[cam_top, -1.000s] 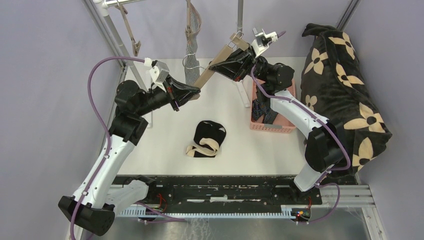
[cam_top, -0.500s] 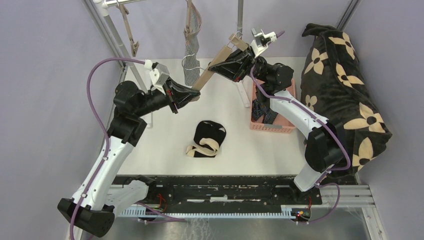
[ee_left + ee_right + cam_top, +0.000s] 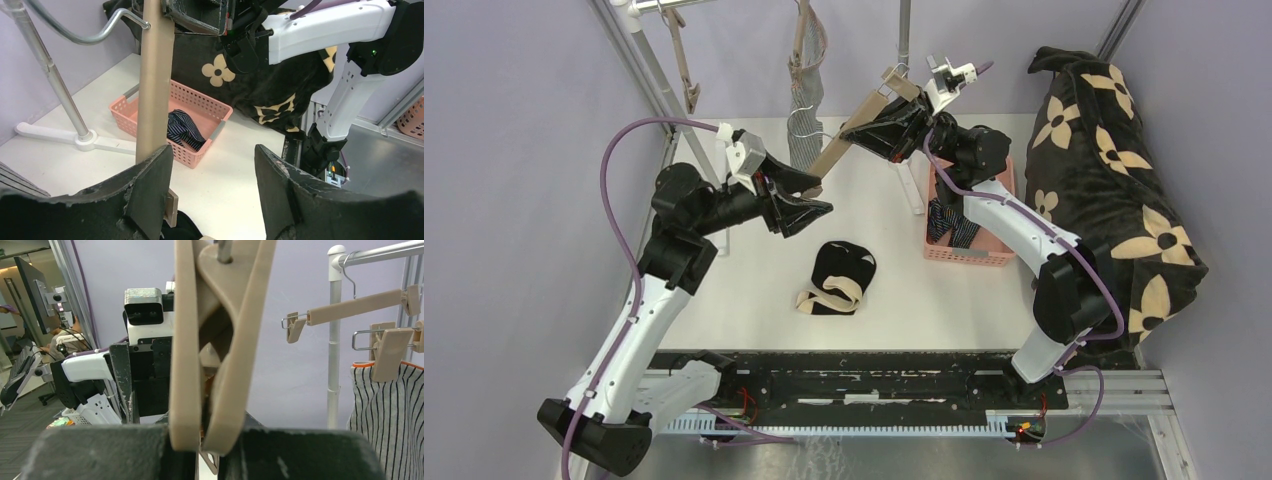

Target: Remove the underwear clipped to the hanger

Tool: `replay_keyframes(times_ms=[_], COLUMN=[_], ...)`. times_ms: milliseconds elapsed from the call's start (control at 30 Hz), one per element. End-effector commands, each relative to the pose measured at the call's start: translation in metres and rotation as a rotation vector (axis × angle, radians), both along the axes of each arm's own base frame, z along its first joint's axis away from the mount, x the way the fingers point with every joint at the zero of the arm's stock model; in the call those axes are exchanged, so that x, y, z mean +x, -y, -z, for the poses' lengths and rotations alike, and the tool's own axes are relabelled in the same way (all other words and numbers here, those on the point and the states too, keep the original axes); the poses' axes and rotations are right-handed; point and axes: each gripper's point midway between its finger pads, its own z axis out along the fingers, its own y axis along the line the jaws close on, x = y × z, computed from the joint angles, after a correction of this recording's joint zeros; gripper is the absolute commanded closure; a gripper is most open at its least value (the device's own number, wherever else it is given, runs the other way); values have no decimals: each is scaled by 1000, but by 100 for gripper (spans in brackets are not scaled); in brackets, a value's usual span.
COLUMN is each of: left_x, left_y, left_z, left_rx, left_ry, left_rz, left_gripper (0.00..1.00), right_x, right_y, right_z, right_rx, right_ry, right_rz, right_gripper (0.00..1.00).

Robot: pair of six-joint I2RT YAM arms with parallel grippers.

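The left end effector [image 3: 822, 196] is open, its 2 fingers [image 3: 150, 195] spread wide with nothing gripped between them. The low end of the tan hanger [image 3: 832, 155] stands close against 1 finger; whether they touch cannot be told. The right end effector [image 3: 859, 128] is closed on the upper part of that hanger, near its metal hook, and holds it tilted in the air above the far side of the counter [image 3: 754, 290]. The right wrist view shows the hanger's tan arms pinched between the 2 dark fingers.

Below and in front of the left end effector, the plain black underwear [image 3: 844, 268] lies crumpled on the counter, its tan waistband towards the near edge. The dark navy pair with thin stripes [image 3: 949, 222] lies inside the pink basket [image 3: 984, 256], which stands on the counter under the right arm. The grey-and-white fine-striped pair [image 3: 804, 115] hangs from tan clips on the clothes rack [image 3: 904, 30] at the far edge, left of the held hanger. An empty tan hanger [image 3: 686, 70] hangs further left on the rack. The large black blanket with tan flowers [image 3: 1104, 160] is heaped to the right of the basket
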Motion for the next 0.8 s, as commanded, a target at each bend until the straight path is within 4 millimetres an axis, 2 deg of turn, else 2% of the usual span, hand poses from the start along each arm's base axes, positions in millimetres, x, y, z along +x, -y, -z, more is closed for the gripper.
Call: replay_keyframes(times_ms=[0,67,200,433,767], left_x=[8,11,25,39,49], left_y=[-5,-5,-13,-31,-24], left_z=[-13,-14,-14,-30,-11], left_rx=[26,37,78,89,141], left_ry=[88,89,109,163,113], left_rz=[-43,-49,-125,-255,-216], left_gripper=[33,36,36,37,56], right_x=[-27,-31,-40,-44,-51], right_y=[6,6,6,9,12], right_z=[-30,-30,-32,-34,-40], right_rx=[48,42,34,26,24], right_ry=[89,98,117,130,142], right_rz=[-43,-54,-69,-50,-58], right_gripper=[99,99,99,99,99])
